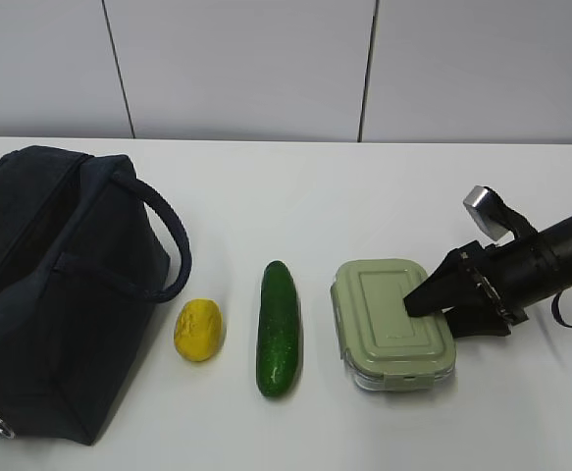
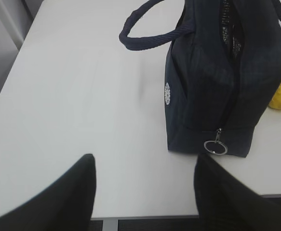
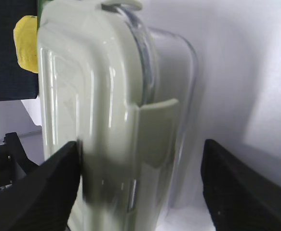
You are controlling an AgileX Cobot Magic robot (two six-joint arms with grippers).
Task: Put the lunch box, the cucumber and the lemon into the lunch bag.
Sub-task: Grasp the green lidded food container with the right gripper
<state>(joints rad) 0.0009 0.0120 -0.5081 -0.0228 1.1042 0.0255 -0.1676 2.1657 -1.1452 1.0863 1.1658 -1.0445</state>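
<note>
Nearest the exterior camera, one navy bag (image 1: pixel 55 285) stands at the left of the white worktop (image 1: pixel 364 186), two handles up, ring pull (image 2: pixel 215 147) at its end. Rightward lie one lemon (image 1: pixel 198 330), one cucumber (image 1: pixel 278 328) and one green-lidded box (image 1: pixel 391 322). The right claw (image 1: pixel 441 306) straddles the box's right edge, spread, one finger on the lid; the left claw (image 2: pixel 142 192) hangs spread before the bag, holding nothing.

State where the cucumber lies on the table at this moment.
In the exterior view the cucumber lies lengthwise near the table's middle, between the lemon on its left and the lunch box on its right, touching neither.
</note>
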